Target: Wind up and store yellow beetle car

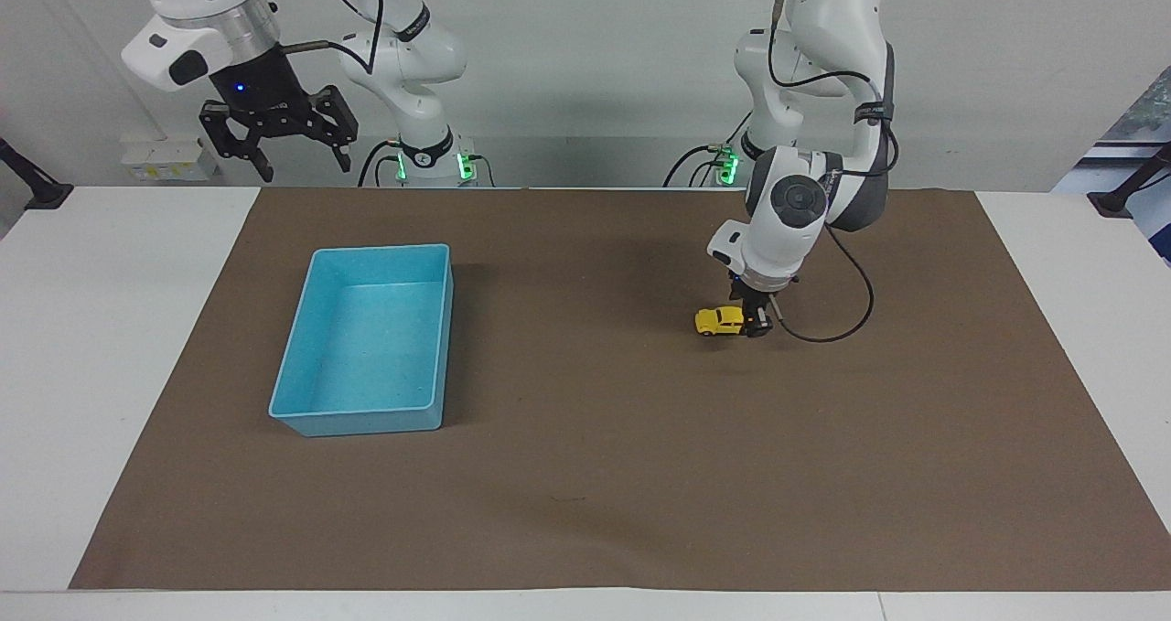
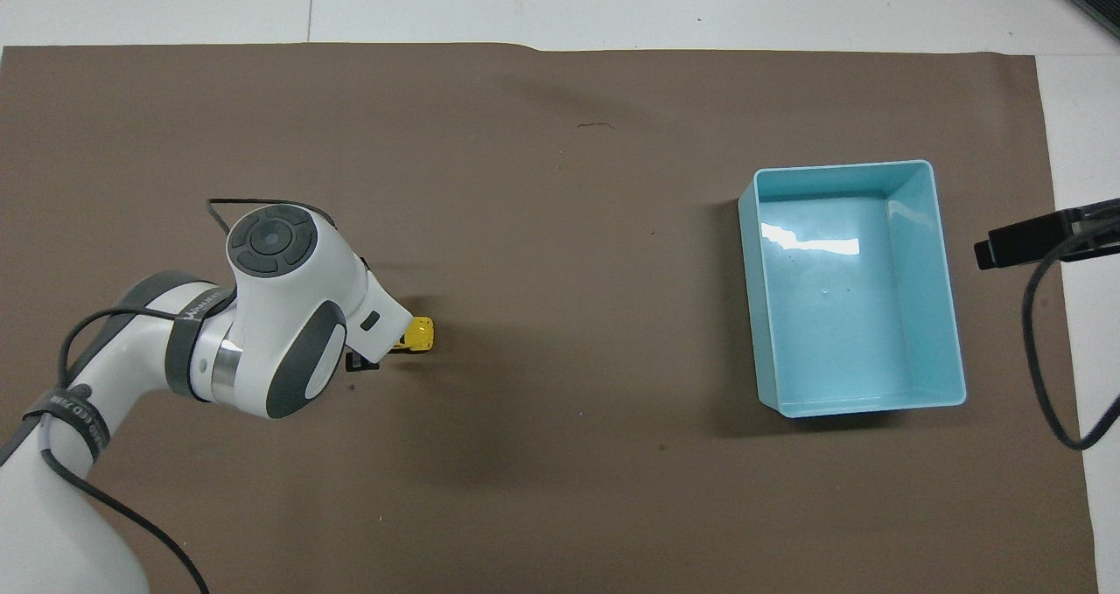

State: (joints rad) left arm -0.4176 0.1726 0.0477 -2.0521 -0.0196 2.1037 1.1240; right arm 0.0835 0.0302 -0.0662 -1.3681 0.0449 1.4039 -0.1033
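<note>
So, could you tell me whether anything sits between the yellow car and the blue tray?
Nothing visible does. The yellow beetle car is on the brown mat at the left gripper, and only bare mat lies between it and the empty blue tray.

One yellow beetle car [image 1: 719, 320], one blue tray [image 1: 439, 328], one brown mat [image 1: 640, 475], two arms.

The blue tray [image 2: 948, 314] looks like glossy plastic, with light glaring off its floor. The brown mat [image 2: 560, 506] is matt, kinda papery. The yellow beetle car [image 1: 719, 320] looks like shiny plastic too. The desk [image 1: 110, 347] is smooth plain white.
</note>
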